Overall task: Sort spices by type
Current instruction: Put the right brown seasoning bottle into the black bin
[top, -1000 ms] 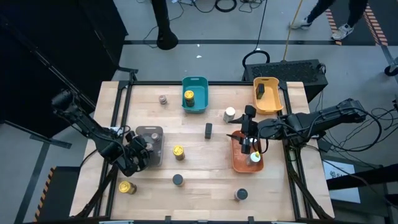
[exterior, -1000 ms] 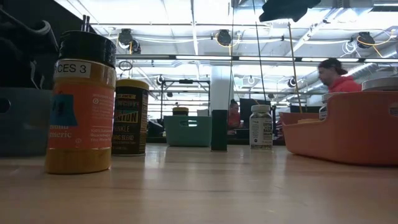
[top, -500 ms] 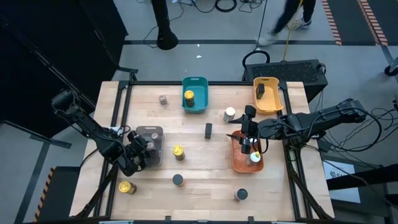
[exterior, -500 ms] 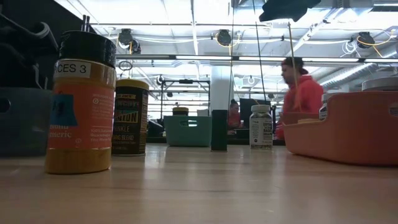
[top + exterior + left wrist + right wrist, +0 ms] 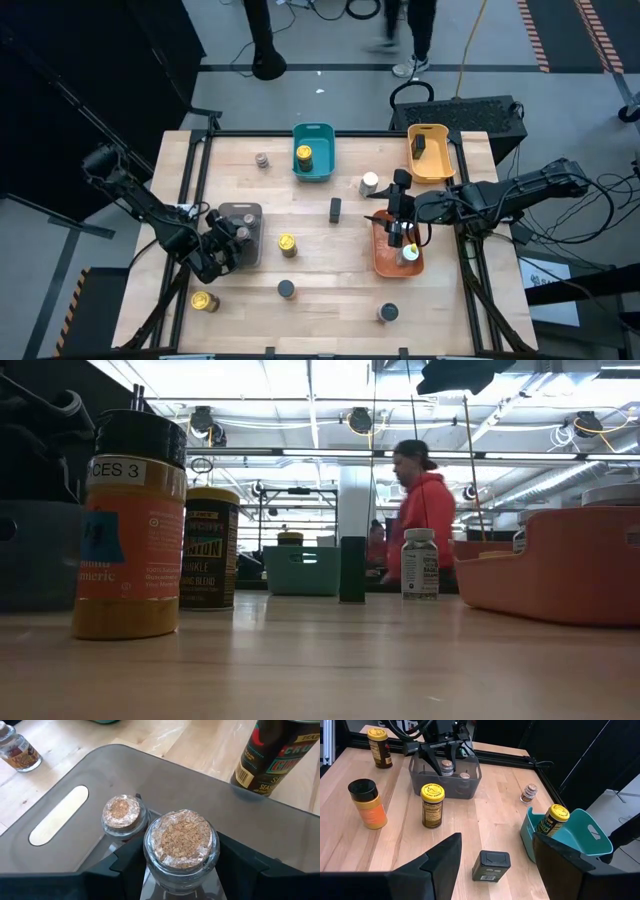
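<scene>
Nothing on table moved; left hand [image 5: 232,246] grips cork-topped jar [image 5: 180,846], two in grey tray [image 5: 225,212]; right hand [image 5: 401,228] open.

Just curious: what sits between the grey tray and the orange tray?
Between the grey tray and the orange tray stands a yellow-lidded jar, clearest in the overhead view; a small black tin stands just off that line.

Four plastic trays on wooden table [image 5: 330,270]: teal tray [image 5: 322,170], yellow tray [image 5: 432,167], orange tray [image 5: 383,260], grey tray [image 5: 241,211]. Person in red hoodie [image 5: 425,510] beyond table.
</scene>
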Tool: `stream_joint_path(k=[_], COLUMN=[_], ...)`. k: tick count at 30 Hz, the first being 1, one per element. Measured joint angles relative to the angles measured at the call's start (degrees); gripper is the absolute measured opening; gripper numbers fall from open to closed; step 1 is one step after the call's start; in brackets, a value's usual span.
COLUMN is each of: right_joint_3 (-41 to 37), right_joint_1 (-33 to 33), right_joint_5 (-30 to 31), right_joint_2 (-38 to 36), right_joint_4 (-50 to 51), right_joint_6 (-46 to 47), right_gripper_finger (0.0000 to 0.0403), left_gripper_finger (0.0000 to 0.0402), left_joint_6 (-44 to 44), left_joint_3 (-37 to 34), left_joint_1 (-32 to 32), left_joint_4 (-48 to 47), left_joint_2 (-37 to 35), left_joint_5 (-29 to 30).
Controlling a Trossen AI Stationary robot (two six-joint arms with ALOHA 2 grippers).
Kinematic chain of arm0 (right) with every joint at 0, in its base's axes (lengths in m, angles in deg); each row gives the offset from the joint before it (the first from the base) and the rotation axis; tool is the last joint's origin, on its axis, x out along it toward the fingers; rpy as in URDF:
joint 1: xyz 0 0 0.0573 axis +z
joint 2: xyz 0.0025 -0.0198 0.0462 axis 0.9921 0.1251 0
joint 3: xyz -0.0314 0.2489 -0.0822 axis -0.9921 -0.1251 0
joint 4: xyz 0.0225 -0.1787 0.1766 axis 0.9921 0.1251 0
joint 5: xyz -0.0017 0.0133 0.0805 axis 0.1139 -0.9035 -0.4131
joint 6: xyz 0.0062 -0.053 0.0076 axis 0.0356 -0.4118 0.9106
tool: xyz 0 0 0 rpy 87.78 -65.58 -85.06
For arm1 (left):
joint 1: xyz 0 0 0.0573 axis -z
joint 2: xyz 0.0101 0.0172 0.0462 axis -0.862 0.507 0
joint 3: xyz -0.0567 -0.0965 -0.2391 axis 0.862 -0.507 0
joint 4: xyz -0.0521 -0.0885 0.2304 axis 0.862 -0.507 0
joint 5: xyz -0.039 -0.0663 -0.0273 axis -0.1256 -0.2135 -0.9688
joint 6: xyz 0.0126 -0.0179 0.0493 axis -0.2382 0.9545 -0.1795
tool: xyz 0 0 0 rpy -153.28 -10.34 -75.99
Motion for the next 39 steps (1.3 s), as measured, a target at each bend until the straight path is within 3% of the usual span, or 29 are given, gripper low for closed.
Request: stream_joint_path(k=[12, 30, 39], right_joint_3=[0.0, 0.0, 0.0], right_joint_1=[0.0, 0.0, 0.0], right_joint_5=[0.0, 0.0, 0.0], right_joint_2=[0.0, 0.0, 0.0], right_joint_4=[0.0, 0.0, 0.0], right_joint_6=[-0.2, -0.4, -0.4], right_gripper_finger=[0.0226, 0.0226, 0.0226], left_gripper_finger=[0.0203, 0.0204, 0.0238], left_joint_6=[-4.6, -2.8, -1.1], left_joint_3=[0.0, 0.2, 0.1], left_joint_1=[-2.2, -2.2, -2.3], left_joint_4=[5.8, 6.7, 6.1], left_joint_2=[1.5, 6.0, 6.0], left_joint_5=[1.1, 3.0, 3.0])
